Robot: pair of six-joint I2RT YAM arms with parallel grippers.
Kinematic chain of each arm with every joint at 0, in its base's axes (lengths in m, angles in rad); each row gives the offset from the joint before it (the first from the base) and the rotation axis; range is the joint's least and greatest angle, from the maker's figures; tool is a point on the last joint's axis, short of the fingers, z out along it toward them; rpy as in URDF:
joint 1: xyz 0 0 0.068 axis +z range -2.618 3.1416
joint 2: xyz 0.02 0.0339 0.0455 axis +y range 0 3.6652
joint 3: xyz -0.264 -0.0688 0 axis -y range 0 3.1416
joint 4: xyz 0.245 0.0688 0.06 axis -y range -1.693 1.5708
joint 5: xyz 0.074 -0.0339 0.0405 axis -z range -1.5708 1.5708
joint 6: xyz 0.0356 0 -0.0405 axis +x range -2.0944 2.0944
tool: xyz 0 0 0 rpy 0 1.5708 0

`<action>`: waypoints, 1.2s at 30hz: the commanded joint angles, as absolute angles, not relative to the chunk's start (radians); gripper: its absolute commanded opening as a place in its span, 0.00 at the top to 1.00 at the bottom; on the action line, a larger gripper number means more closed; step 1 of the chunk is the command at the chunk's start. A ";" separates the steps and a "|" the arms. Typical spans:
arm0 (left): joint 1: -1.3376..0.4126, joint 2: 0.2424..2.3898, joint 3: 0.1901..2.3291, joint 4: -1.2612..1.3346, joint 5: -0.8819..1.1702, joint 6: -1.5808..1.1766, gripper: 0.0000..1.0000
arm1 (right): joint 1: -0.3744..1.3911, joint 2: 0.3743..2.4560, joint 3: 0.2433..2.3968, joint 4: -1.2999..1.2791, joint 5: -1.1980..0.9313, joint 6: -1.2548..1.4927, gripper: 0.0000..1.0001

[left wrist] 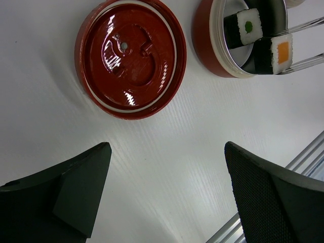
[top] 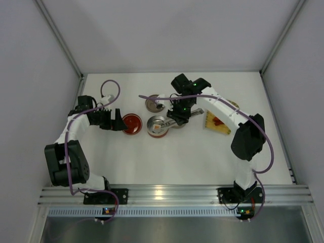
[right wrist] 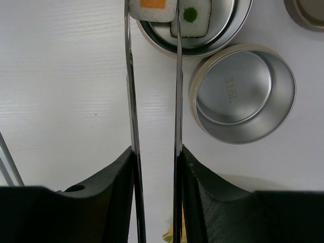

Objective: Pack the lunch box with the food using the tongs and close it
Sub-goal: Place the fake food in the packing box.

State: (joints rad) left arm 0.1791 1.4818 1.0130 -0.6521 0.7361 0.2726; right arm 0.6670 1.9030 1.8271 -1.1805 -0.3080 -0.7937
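The lunch box is a round red pot with a steel inside, and it holds two sushi rolls. One roll has a green centre. The other, with an orange centre, sits at the rim between the tips of the tongs. My right gripper is shut on the tongs' two silver arms. My left gripper is open and empty, low over the table beside the red lid. Small red bits lie on the yellow mat.
A steel bowl stands right beside the lunch box, and another round steel piece shows at the corner of the right wrist view. A steel container sits behind the box. White walls enclose the table.
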 commanded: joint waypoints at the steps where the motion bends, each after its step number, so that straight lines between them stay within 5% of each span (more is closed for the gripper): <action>1: 0.190 1.488 1.025 -0.646 0.752 0.301 0.02 | 0.689 1.919 1.896 -1.160 -0.321 -0.811 0.76; 36: 0.207 1.526 1.015 -0.634 0.749 0.311 0.02 | 0.680 1.996 1.934 -1.017 -0.354 -0.778 0.76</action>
State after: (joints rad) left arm 0.1970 1.5177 1.0130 -0.6510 0.7349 0.2874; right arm 0.6674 1.9919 1.8816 -1.1007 -0.3092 -0.7811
